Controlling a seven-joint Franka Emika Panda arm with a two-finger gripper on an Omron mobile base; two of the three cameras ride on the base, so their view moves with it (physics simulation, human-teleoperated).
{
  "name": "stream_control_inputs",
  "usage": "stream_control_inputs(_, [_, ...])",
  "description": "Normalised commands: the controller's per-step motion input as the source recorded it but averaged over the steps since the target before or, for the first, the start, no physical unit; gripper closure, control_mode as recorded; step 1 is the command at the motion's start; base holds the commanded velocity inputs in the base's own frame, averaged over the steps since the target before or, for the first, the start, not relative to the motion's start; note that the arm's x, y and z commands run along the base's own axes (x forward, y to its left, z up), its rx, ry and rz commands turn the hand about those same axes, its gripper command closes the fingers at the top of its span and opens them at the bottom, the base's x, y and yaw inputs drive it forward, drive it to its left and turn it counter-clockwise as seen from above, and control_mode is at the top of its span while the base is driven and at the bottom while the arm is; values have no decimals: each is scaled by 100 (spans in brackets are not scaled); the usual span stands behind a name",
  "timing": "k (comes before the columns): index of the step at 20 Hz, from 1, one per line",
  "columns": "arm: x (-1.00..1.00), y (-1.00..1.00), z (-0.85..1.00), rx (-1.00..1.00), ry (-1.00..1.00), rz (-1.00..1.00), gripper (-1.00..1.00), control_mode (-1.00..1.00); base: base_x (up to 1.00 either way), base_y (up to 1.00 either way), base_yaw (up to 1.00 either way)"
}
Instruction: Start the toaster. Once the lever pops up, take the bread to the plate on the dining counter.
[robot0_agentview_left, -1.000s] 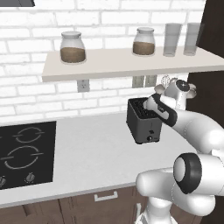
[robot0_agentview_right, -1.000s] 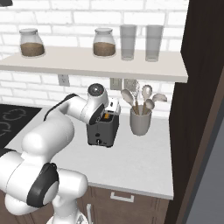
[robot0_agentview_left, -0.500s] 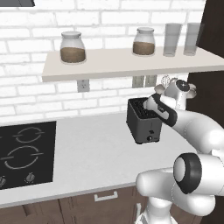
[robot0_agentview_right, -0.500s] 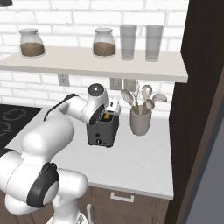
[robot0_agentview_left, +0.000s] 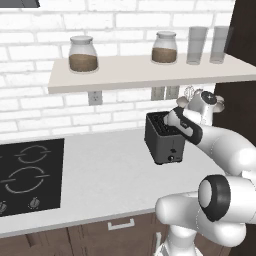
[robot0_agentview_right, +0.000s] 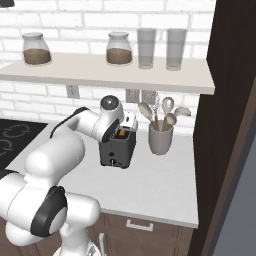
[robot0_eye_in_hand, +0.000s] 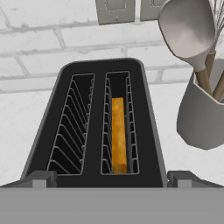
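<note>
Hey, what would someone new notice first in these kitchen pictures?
Probably the white arm bent over the dark toaster on the grey counter, with the bread sunk in the slot nearer the utensil crock. Next, the two jars on the shelf above.

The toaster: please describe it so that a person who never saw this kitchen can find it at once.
Look under the wall shelf with jars, on the grey counter by the brick wall. The toaster is the small dark box standing left of the grey utensil crock. It alone has two top slots, with a golden bread slice in one.
</note>
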Motion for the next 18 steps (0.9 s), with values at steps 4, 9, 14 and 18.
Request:
stream_control_inputs(4, [0, 0, 0, 0, 0, 0, -100, -100, 0, 0, 0])
stream_control_inputs(9, [0, 0, 0, 0, 0, 0, -100, -100, 0, 0, 0])
stream_control_inputs(14, [0, 0, 0, 0, 0, 0, -100, -100, 0, 0, 0])
stream_control_inputs(18, [0, 0, 0, 0, 0, 0, -100, -100, 0, 0, 0])
